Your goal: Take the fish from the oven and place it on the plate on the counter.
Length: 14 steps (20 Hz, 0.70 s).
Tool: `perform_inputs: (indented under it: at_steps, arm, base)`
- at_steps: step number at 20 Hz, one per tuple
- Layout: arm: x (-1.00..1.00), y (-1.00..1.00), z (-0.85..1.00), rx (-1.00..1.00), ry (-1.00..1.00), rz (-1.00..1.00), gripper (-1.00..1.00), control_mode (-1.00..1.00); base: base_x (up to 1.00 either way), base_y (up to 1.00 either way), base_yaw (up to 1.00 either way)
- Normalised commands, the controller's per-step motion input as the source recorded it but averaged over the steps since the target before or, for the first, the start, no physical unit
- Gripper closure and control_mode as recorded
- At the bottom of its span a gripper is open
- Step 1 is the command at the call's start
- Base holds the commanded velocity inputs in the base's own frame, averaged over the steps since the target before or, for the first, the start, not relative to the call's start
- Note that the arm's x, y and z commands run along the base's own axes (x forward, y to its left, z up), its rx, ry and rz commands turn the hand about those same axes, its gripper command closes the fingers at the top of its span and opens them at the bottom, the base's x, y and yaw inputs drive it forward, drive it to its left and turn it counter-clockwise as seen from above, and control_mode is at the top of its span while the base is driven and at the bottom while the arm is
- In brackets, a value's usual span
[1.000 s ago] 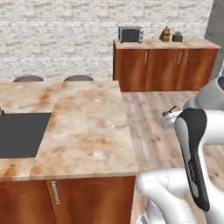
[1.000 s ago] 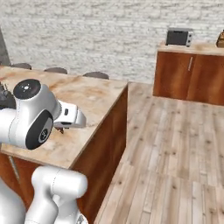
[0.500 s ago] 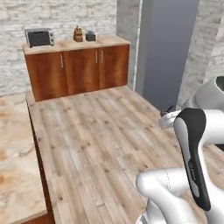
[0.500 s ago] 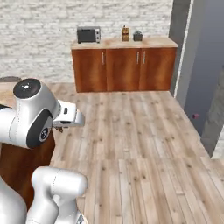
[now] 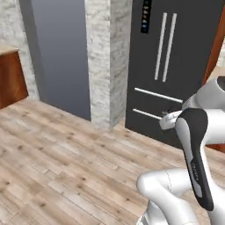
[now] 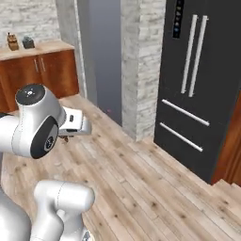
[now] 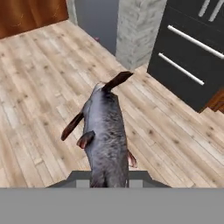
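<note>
Base swung toward fridge (image 6: 188, 84); claw (image 7: 109, 181) clamps fish (image 7: 105, 135).

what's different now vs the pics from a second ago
The base has turned, so the cameras swung: the beige mottled island counter and the microwave on the far wooden cabinets slid out of view, and a tall black refrigerator beside a grey stone pillar now faces the robot. The things themselves did not move. The arm keeps its tucked pose. In the hand view the gripper holds the grey fish over the wooden floor.
</note>
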Motion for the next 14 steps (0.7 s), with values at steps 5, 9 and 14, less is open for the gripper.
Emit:
perform_inputs:
  at_steps: [5, 9, 14]
  arm:
    - [0.00, 0.00, 0.00, 0.00, 0.00, 0.00, 1.00, 1.00]
    - [0.00, 0.00, 0.00, 0.00, 0.00, 0.00, 1.00, 1.00]
    - [0.00, 0.00, 0.00, 0.00, 0.00, 0.00, 1.00, 1.00]
  base:
    - [0.00, 0.00, -0.98]
    - [0.00, 0.00, -0.97]
    - [0.00, 0.00, -0.99]
